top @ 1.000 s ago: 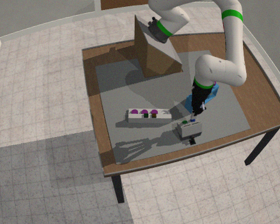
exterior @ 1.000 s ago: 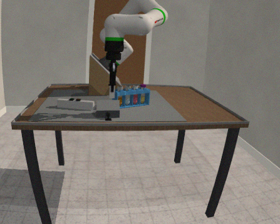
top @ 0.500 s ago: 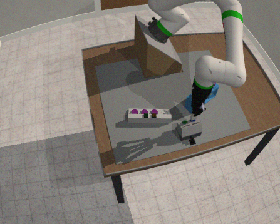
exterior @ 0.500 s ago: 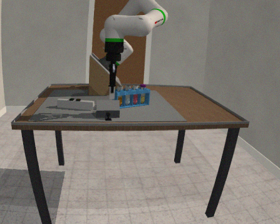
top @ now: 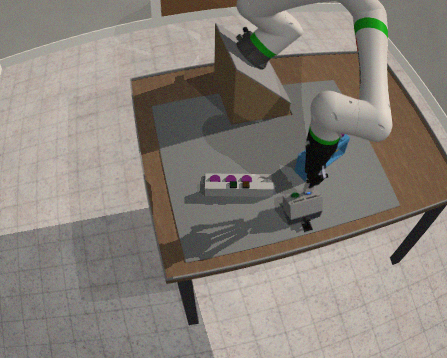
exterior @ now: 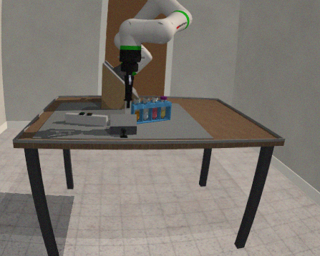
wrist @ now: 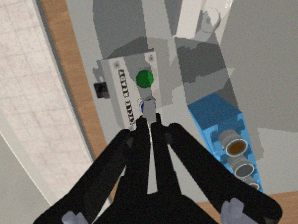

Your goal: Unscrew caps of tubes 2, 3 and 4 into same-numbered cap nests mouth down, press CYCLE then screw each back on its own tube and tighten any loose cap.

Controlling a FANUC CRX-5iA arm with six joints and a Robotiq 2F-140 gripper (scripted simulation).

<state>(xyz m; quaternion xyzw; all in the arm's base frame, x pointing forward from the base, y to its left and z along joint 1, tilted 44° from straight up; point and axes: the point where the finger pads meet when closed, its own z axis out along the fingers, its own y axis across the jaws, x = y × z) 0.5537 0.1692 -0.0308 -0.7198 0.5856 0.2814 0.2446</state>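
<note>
Blue CYCLE key (wrist: 148, 105) right at the tips of the empty, closed-together hand (wrist: 149, 121).

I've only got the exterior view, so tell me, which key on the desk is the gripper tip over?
Observer: The wrist view shows the shut gripper with its tip right at the blue key. The green key is just beyond it.
Operator: Is it carrying anything?
Observer: No, nothing sits between the fingers.
Operator: Are the caps in the tray?
Observer: The top view shows three purple caps sitting in the cap tray.
</note>
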